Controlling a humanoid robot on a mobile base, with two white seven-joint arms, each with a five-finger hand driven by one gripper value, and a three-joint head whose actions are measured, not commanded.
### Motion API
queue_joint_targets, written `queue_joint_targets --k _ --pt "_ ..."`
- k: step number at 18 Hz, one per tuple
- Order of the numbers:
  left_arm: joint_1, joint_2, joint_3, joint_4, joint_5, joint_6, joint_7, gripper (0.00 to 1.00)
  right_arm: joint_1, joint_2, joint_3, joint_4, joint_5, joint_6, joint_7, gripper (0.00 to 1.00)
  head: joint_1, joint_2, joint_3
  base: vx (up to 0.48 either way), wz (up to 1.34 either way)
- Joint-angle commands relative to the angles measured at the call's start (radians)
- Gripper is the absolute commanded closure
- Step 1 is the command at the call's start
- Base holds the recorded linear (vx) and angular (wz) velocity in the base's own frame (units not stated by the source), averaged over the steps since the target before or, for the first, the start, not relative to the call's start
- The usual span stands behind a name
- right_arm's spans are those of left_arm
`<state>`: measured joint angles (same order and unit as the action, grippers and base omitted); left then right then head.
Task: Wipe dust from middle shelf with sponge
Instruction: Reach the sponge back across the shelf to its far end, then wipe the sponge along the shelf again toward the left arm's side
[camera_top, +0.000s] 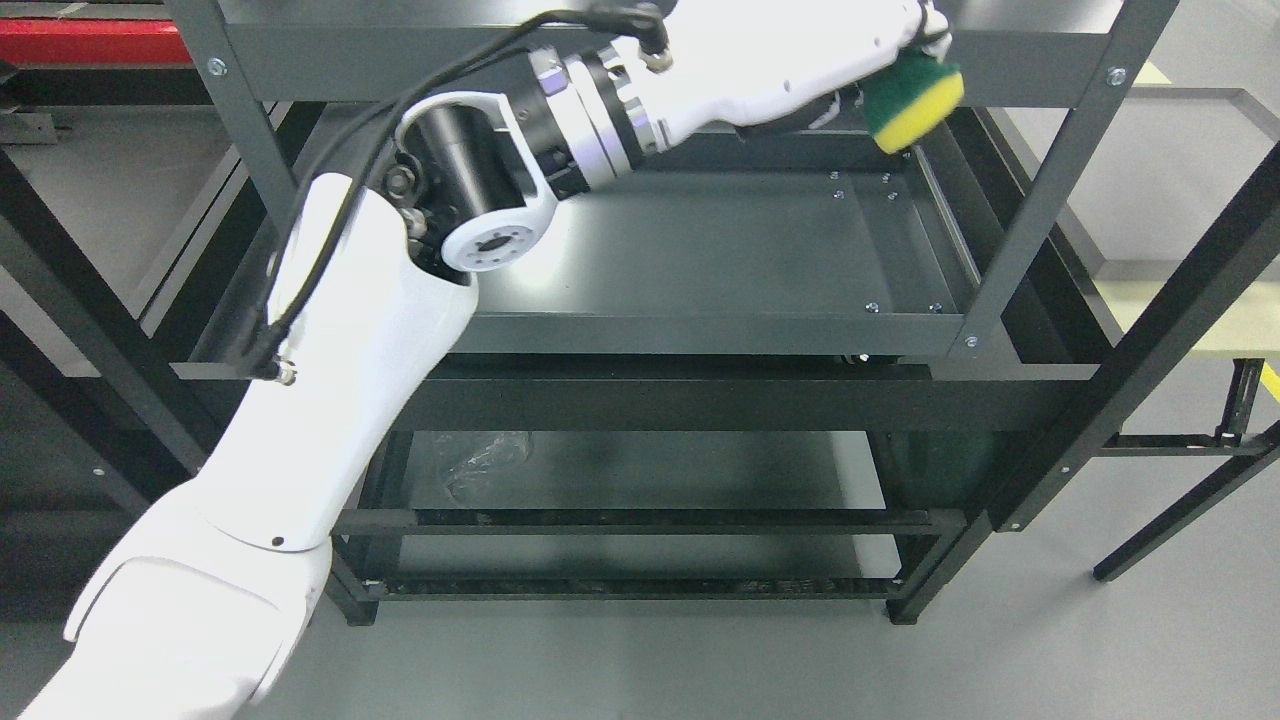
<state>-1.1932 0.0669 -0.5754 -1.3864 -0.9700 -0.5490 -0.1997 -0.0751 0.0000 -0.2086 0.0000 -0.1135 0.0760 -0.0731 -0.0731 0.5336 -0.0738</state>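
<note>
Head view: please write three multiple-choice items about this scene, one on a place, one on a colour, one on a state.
1. Where is the green-and-yellow sponge?
A. upper right, near the rack's front rail
B. on the floor
C. on the lowest shelf

2. What colour is the sponge's scouring layer?
A. red
B. green
C. white

3. What is the left robot hand doing?
A. hanging open
B. gripping a rack post
C. holding the sponge

Answers: 1 A, it shows at the upper right above the dark metal middle shelf; 2 B, green sits over yellow foam; 3 C, the sponge sticks out from the hand.

The shelf rack looks like dark, smooth metal. The sponge looks soft yellow with a rough green side.
</note>
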Motion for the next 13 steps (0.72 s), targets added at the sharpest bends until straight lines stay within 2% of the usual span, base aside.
queue_joint_targets --k 1,6,9,13 --pt "-0.005 -0.049 -0.174 0.098 -0.055 -0.002 -0.020 1.00 0.000 -0.017 0.001 -0.017 0.000 0.001 -0.001 0.00 0.0000 0.000 0.000 0.000 0.00" --pt "-0.005 -0.049 -0.032 0.073 -0.056 -0.023 -0.037 1.00 0.000 -0.017 0.000 -0.017 0.000 0.001 -0.001 0.00 0.0000 0.000 0.000 0.000 0.00" --pt "0.014 -0.049 0.083 0.017 -0.055 -0.104 -0.098 1.00 0.000 -0.017 0.000 -0.017 0.000 0.001 -0.001 0.00 0.0000 0.000 0.000 0.000 0.00" --pt "0.081 0.043 0.225 -0.124 -0.047 -0.224 -0.193 1.00 0.000 -0.017 0.000 -0.017 0.000 0.001 -0.001 0.00 0.0000 0.000 0.000 0.000 0.00"
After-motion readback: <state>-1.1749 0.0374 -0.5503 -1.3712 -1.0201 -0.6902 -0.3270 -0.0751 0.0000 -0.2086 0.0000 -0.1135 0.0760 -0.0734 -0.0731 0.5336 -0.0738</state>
